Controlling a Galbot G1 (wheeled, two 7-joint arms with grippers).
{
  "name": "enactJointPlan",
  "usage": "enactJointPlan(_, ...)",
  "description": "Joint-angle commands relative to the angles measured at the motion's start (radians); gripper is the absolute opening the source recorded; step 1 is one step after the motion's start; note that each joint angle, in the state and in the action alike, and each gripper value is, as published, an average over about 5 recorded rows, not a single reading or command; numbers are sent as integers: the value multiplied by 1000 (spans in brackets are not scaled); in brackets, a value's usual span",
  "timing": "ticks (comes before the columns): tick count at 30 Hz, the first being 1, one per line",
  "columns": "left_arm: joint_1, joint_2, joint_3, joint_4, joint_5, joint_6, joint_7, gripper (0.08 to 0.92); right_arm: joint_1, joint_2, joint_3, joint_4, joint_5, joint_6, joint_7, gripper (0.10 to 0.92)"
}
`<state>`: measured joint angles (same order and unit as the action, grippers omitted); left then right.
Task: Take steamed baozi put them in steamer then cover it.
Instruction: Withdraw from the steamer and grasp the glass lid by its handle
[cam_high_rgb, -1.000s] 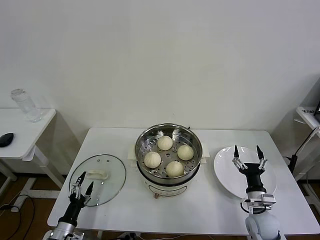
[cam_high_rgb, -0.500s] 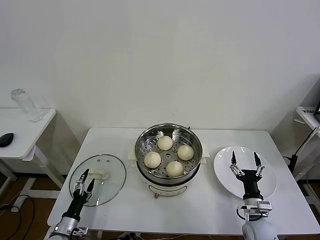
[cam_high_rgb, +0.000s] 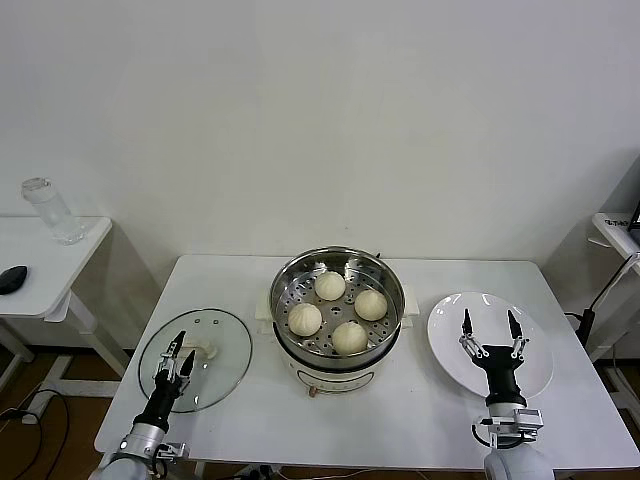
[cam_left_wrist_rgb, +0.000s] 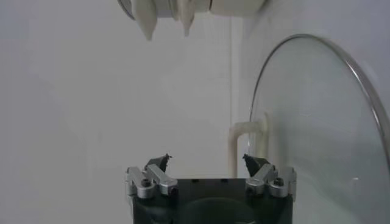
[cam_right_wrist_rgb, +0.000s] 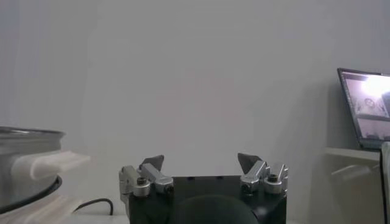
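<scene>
four steamed baozi (cam_high_rgb: 334, 312) sit in the steamer (cam_high_rgb: 338, 300); left end effector (cam_high_rgb: 177, 354) and right end effector (cam_high_rgb: 490, 328) flank it, fingers apart.

— What kind of place are we looking at?

— It is looking like a lab or test room, not a home kitchen: a bare white wall (cam_high_rgb: 330, 110) is standing behind a plain white table (cam_high_rgb: 250, 415), a side desk (cam_high_rgb: 40, 262) is holding a mouse (cam_high_rgb: 12, 277), and a laptop (cam_right_wrist_rgb: 364, 108) is glowing nearby.
</scene>
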<state>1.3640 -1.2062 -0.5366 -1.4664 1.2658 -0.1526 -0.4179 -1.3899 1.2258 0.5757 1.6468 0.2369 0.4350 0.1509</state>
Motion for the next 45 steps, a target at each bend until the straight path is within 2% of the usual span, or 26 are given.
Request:
enactJointPlan(1,-45,0,20,22,6,14,1,823,-3,5,4,-3,-10,4,-3,823)
enactJointPlan(20,-104,1,47,66,-4,45,14,822,-5,11,14,-3,-27,15,-10,823)
enactJointPlan(23,-106,2,49,75,-6,48,20,795,-5,10,13,1,-28,15,-10,823)
enactJointPlan(38,-106,4,64,108,-43,51,57,375,-6,9,14,22,-36,14,-6,823)
enactJointPlan(43,-88,15,59,54,-94,51,64,233,-5,14,11,23,-42,15,-6,823)
enactJointPlan(45,-73,24,49,11,-115,55,70,200,-5,15,9,24,-44,15,-6,823)
